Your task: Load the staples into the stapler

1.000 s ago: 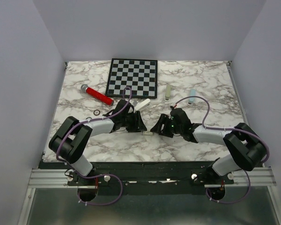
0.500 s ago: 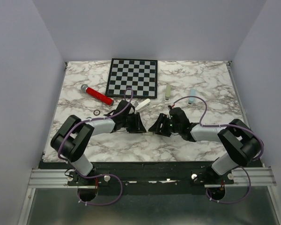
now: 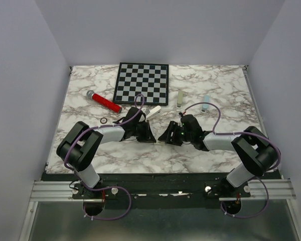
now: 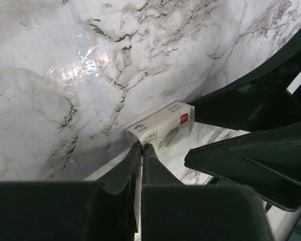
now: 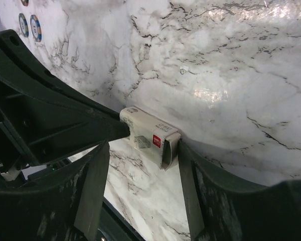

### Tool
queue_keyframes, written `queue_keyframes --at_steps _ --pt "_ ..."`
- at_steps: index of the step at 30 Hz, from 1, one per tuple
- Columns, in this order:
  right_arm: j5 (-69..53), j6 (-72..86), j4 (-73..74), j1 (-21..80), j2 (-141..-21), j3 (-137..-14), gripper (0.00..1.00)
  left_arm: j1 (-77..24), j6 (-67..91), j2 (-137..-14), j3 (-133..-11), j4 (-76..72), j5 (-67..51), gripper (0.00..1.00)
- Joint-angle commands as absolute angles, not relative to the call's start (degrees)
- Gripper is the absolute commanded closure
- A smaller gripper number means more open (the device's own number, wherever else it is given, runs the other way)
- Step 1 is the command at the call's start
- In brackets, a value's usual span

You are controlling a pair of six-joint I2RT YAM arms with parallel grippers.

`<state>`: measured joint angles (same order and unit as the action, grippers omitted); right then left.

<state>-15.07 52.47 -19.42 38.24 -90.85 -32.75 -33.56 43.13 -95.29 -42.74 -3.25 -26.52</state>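
Note:
A small white staple box [image 4: 162, 127] with a red logo lies on the marble between my two grippers. My left gripper [image 4: 142, 146] is shut on a thin pale edge at the box's near end. My right gripper [image 5: 143, 150] stands open at the other end of the box [image 5: 149, 131]; its right finger [image 5: 190, 165] touches the open end and its left finger is apart from it. The staples themselves are hidden: the open end shows only a dark inside. From above, both grippers [image 3: 149, 136] [image 3: 166, 136] meet at mid-table. Three bars, white [image 3: 152, 111], pale green [image 3: 180, 99] and pale blue [image 3: 206, 104], lie behind; which is the stapler I cannot tell.
A checkerboard [image 3: 142, 83] lies at the back. A red microphone [image 3: 105, 102] and a small ring [image 3: 104, 121] lie at the left. Three round tokens [image 5: 30, 25] show in the right wrist view's top left corner.
My left gripper has closed down onto the near end of the box. My right arm has slid left, closer to the box.

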Motion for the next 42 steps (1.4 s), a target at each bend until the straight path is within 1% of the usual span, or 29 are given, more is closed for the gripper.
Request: queue_keyframes --at_steps 1,6,7,9,10,12,17,18,19,24,25,28,30,31,32,33,34,35,37,42 --pt "-12.3 50.0 -13.4 38.1 -90.9 -32.1 0.35 -34.0 43.0 -96.0 -43.8 -3.9 -28.8 1.00" --pt "-9.4 48.6 -10.4 37.7 -88.9 -31.6 0.36 -34.0 43.0 -95.3 -43.4 -4.2 -28.8 1.00" --pt "-9.2 48.1 -10.0 37.6 -88.7 -31.6 0.40 -34.0 42.9 -95.2 -43.3 -4.3 -28.7 1.00" --pt "-8.9 47.8 -9.5 37.6 -88.2 -31.6 0.43 -34.0 42.9 -94.8 -43.2 -4.3 -28.5 1.00" --pt "-9.0 47.6 -9.4 37.7 -88.1 -31.9 0.47 -34.0 42.9 -94.8 -43.2 -4.3 -28.5 1.00" --pt "-9.1 47.5 -9.0 37.5 -88.0 -32.2 0.48 -34.0 42.8 -94.7 -43.2 -4.2 -28.4 1.00" --pt "-8.9 47.5 -8.5 37.6 -87.9 -32.4 0.58 -34.0 42.7 -94.3 -43.1 -4.0 -28.0 1.00" --pt "-8.8 47.5 -8.3 37.6 -87.9 -32.5 0.59 -34.0 42.7 -94.1 -43.0 -4.0 -28.0 1.00" --pt "-8.7 47.5 -8.2 37.6 -87.9 -32.4 0.63 -34.0 42.7 -94.0 -43.0 -3.9 -27.9 1.00" --pt "-8.4 46.8 -7.2 37.7 -87.9 -33.3 0.71 -34.0 42.7 -93.7 -43.0 -3.8 -27.6 1.00" --pt "-8.4 46.7 -6.6 37.6 -88.0 -33.5 0.75 -34.0 42.7 -93.7 -43.0 -3.8 -27.6 1.00" --pt "-8.5 46.1 -5.4 37.6 -88.1 -34.4 0.82 -34.0 42.6 -93.5 -42.9 -3.8 -27.5 1.00" --pt "-8.4 45.8 -4.5 37.6 -88.0 -34.9 0.82 -34.0 42.5 -93.4 -42.9 -3.8 -27.5 1.00" --pt "-8.5 45.4 -3.6 37.6 -88.1 -35.5 0.85 -34.0 42.5 -93.4 -42.9 -3.9 -27.5 1.00" --pt "-8.4 45.1 -3.1 37.7 -88.0 -35.9 0.86 -34.0 42.5 -93.3 -43.0 -3.9 -27.4 1.00" --pt "-8.6 44.7 -2.6 37.6 -88.1 -36.2 0.89 -34.0 42.5 -93.2 -43.0 -3.9 -27.4 1.00" --pt "-8.6 44.2 -1.6 37.7 -88.1 -36.6 0.95 -34.0 42.5 -93.1 -43.0 -3.9 -27.4 1.00" --pt "-8.6 43.9 -0.9 37.7 -88.2 -37.7 0.98 -34.0 42.4 -93.0 -43.0 -3.9 -27.4 1.00" --pt "-7.4 43.4 3.1 37.8 -88.6 -38.9 0.99 -34.0 42.3 -92.5 -43.0 -3.5 -27.2 1.00" --pt "-4.1 41.5 10.9 38.5 -88.9 -43.8 0.99 -33.9 41.3 -91.0 -42.8 -1.8 -26.0 1.00"
